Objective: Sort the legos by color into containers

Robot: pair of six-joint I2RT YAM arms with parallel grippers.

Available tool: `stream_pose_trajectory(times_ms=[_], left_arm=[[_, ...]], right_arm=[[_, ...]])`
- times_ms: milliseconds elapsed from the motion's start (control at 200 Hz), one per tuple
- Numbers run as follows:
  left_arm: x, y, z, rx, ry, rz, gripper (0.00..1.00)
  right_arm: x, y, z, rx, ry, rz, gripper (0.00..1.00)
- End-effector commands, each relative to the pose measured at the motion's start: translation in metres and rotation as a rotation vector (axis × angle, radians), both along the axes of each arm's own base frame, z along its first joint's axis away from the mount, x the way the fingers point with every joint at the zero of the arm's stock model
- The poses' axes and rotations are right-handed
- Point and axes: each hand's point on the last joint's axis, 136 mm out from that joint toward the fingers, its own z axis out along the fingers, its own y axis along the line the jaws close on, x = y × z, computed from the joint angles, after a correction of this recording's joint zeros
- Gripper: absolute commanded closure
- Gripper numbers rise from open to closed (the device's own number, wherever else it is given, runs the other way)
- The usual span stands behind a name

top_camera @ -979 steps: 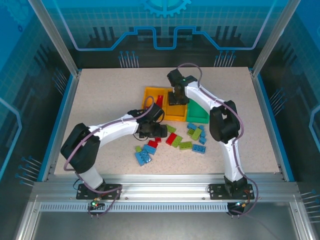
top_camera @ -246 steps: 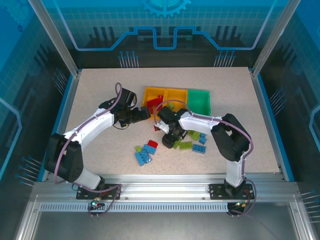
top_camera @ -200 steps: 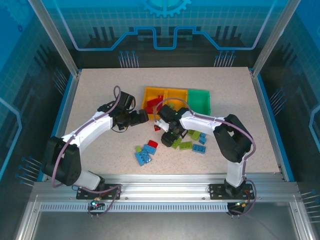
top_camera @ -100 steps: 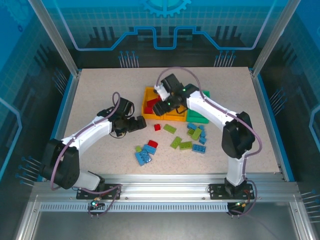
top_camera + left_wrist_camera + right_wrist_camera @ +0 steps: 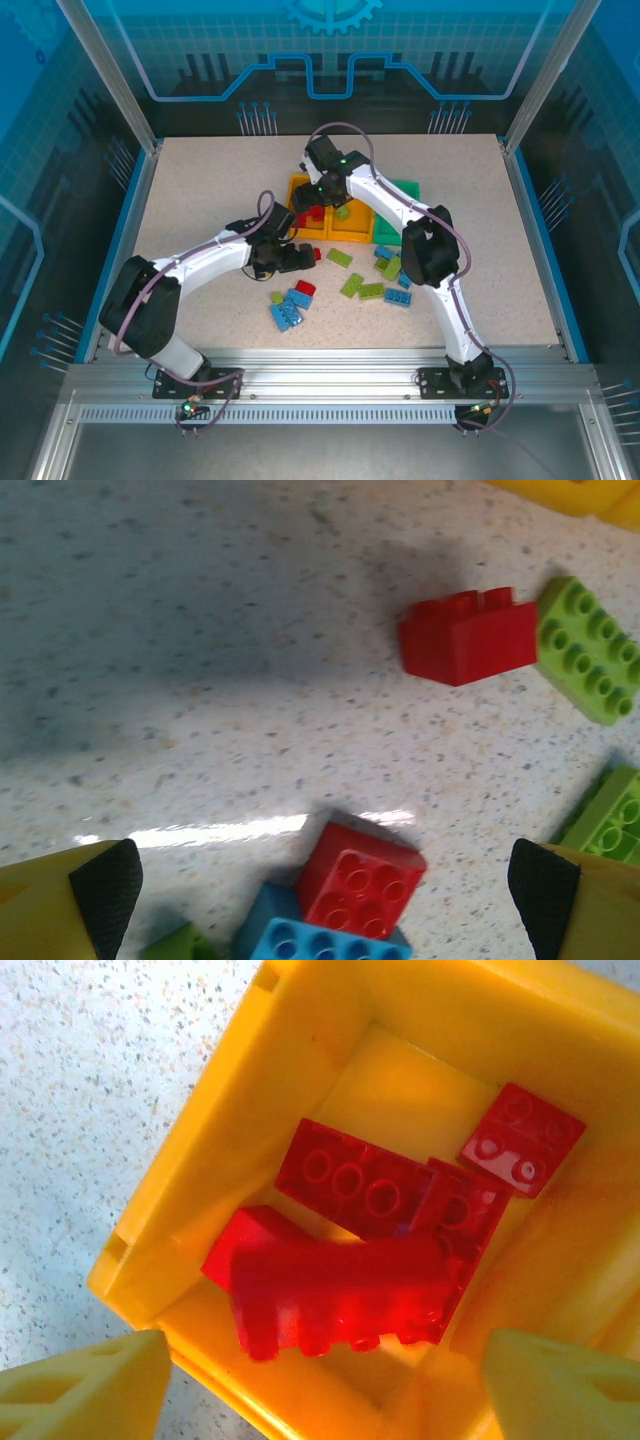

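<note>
– Over the left orange-yellow bin [image 5: 296,182], at eleven o'clock from the loose heap, is where the right jaws hang now. A second ago they were down among the loose bricks on the table [image 5: 200,190].
– Carrying anything?
– Not any more. Their wrist view has the tips spread wide at the lower corners. A long red brick [image 5: 340,1295], blurred, lies below them on the other red bricks [image 5: 350,1175] in that bin. I judge it has just been let go.
– So one more red is sorted. And the left jaws?
– Spread wide too, and empty. They have moved a little way from beside the bins to the heap, and sit at nine o'clock of a small red brick [image 5: 316,254]. From their wrist that brick shows at one o'clock, with a green plate [image 5: 588,650] just beside it at three. A square red brick [image 5: 358,880] sits at six, resting on a blue one [image 5: 320,945].
– What is left?
– Those two reds, several greens, and the blue bricks [image 5: 398,270] on both sides of the heap. The middle bin [image 5: 358,228] holds one green piece. The green bin [image 5: 390,233] is largely hidden by the right arm, so I cannot tell its contents.
– Then the next red is probably the left arm's.
</note>
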Motion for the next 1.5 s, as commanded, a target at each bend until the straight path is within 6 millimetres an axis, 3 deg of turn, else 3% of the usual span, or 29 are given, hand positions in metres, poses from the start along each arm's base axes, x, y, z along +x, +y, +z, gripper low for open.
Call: stream_pose_trajectory(times_ms=[0, 175, 405, 575, 730, 880, 1010, 1231, 1496], left_arm=[[0.012, -0.016, 0.008, -0.011, -0.024, -0.001, 0.01], [0.021, -0.038, 0.004, -0.015, -0.017, -0.029, 0.01], [0.036, -0.050, -0.012, -0.005, 0.029, 0.003, 0.01], [0.045, -0.057, -0.019, 0.001, 0.046, 0.001, 0.06], [0.048, -0.062, -0.025, -0.001, 0.062, -0.003, 0.22], [0.042, -0.059, -0.029, 0.013, 0.075, -0.004, 0.24], [0.039, -0.054, -0.032, 0.028, 0.079, 0.002, 0.31], [0.042, -0.055, -0.037, 0.034, 0.081, 0.003, 0.49], [0.041, -0.052, -0.047, 0.056, 0.102, -0.001, 0.50]], right_arm=[[-0.002, -0.007, 0.021, 0.020, 0.001, -0.049, 0.12], [-0.013, -0.015, 0.046, 0.047, -0.028, -0.069, 0.08], [-0.033, -0.060, 0.065, -0.009, -0.090, -0.123, 0.08], [-0.058, -0.098, 0.056, -0.090, -0.102, -0.121, 0.08], [-0.082, -0.129, 0.040, -0.163, -0.121, -0.109, 0.08], [-0.088, -0.182, 0.031, -0.129, -0.067, -0.275, 0.07], [-0.092, -0.208, 0.041, -0.086, -0.102, -0.328, 0.07], [-0.105, -0.240, 0.042, -0.109, -0.099, -0.377, 0.07], [-0.121, -0.259, 0.036, -0.099, -0.082, -0.414, 0.07]])
